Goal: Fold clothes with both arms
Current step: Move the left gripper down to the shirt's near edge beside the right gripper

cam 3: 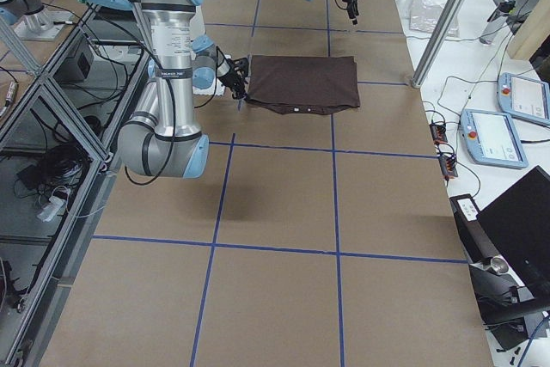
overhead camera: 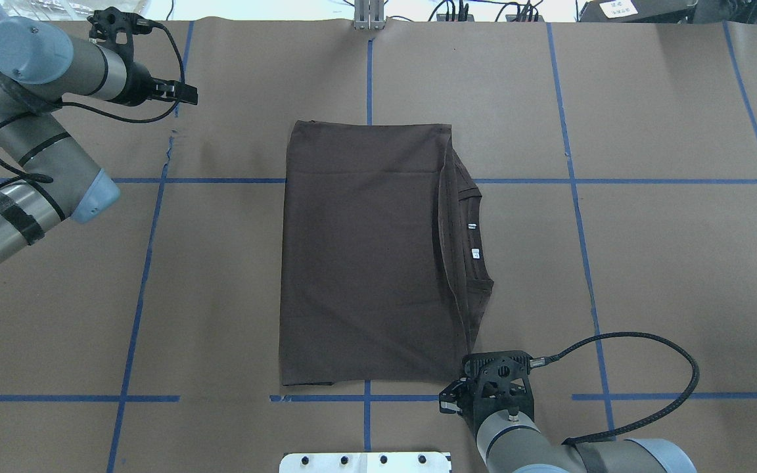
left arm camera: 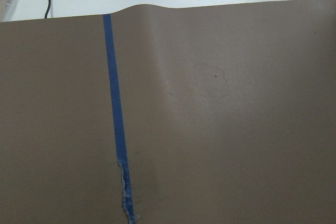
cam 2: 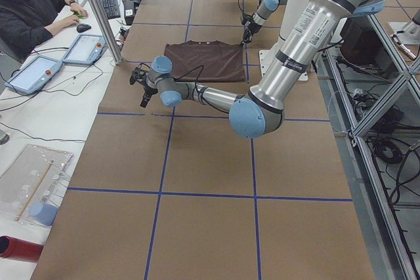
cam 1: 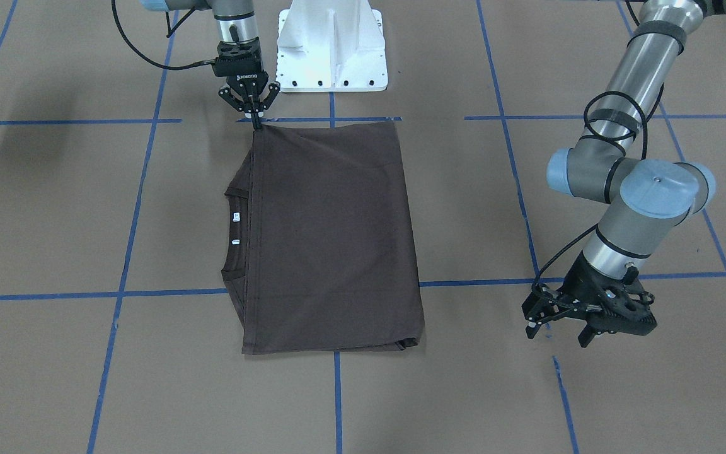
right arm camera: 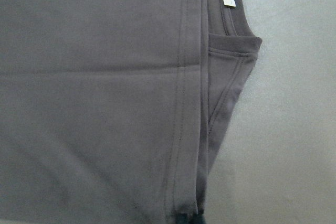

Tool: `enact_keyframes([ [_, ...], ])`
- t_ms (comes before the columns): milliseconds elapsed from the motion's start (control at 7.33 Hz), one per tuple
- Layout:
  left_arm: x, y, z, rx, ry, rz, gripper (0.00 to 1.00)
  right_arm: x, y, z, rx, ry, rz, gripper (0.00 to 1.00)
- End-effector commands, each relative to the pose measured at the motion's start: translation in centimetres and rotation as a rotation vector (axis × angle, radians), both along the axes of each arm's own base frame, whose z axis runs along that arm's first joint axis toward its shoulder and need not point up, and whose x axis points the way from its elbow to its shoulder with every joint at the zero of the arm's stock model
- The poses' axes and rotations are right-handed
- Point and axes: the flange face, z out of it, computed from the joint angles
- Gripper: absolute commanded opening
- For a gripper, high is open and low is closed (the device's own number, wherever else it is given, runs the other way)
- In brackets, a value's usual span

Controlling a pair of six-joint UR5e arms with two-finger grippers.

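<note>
The dark brown T-shirt [cam 1: 331, 239] lies folded into a rectangle on the table. Its ribbed collar and small white neck tags [cam 1: 236, 217] stick out on the robot's right side. It also shows in the overhead view [overhead camera: 365, 263] and fills the right wrist view [right arm camera: 105, 103]. My right gripper [cam 1: 254, 116] is shut on the shirt's corner nearest the robot's base and lifts that corner slightly. My left gripper [cam 1: 557, 334] is open and empty. It hovers over bare table well to the shirt's left side, far from the base. The left wrist view shows mostly paper and tape.
The white base block [cam 1: 331, 50] stands just behind the shirt. Brown paper with blue tape lines [left arm camera: 115, 124] covers the table. An operator [cam 2: 33, 11] sits at a side desk with tablets [cam 2: 85, 47] beyond the table's far edge.
</note>
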Motion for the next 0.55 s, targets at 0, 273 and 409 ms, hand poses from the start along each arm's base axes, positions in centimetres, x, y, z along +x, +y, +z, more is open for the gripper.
enact_keyframes([
  [0,-0.1,0.2,-0.8,0.009,0.011,0.0,1.0,2.0,-0.1,-3.7,-0.01,-0.085,-0.008,1.0],
  [273,-1.3,2.4,-2.0,-0.025,0.081,-0.03,1.0,4.5,-1.6,-5.1,-0.058,-0.301,-0.01,1.0],
  [409,-0.8,6.8,-3.7,-0.063,0.171,0.032,1.0,5.8,-3.4,-5.3,-0.074,-0.362,-0.002,1.0],
])
